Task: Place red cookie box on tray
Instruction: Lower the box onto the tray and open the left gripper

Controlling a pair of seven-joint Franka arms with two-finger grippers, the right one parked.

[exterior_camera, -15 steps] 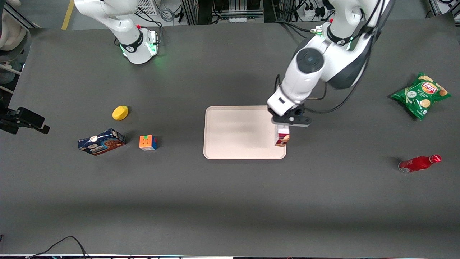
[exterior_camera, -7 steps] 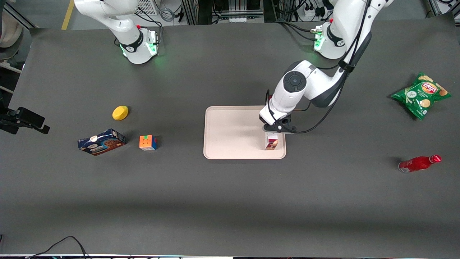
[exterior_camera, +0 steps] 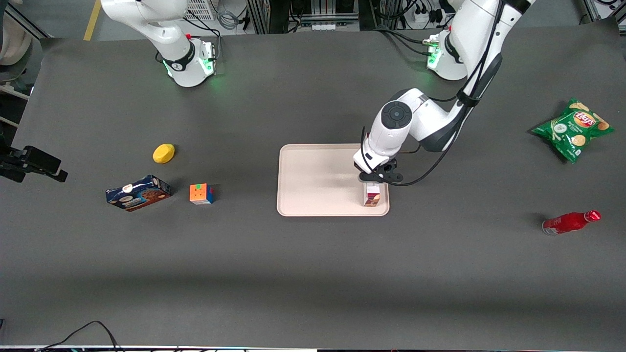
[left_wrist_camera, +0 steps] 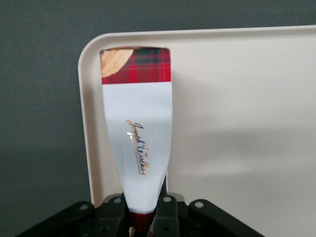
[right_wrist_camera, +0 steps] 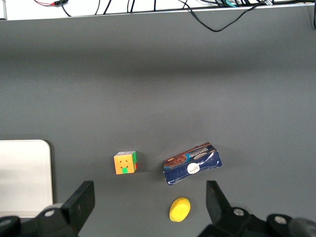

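Note:
My left gripper [exterior_camera: 374,180] is shut on the red cookie box [exterior_camera: 371,195] and holds it upright by its top end. The box hangs end-down over the pale beige tray [exterior_camera: 318,181], in the tray's corner nearest the front camera toward the working arm's end. Its lower end is at or just above the tray floor; I cannot tell whether it touches. In the left wrist view the box [left_wrist_camera: 138,133] shows its white label band and red tartan end between the gripper [left_wrist_camera: 144,210] fingers, with the tray [left_wrist_camera: 237,123] beneath.
Toward the parked arm's end lie a blue cookie box [exterior_camera: 138,192], a colour cube [exterior_camera: 201,193] and a yellow lump [exterior_camera: 163,153]. Toward the working arm's end lie a green chip bag [exterior_camera: 572,128] and a red bottle [exterior_camera: 570,222].
The gripper has come down with the red cookie box and shifted slightly toward the parked arm's end, from above the tray's edge to low inside the tray's corner.

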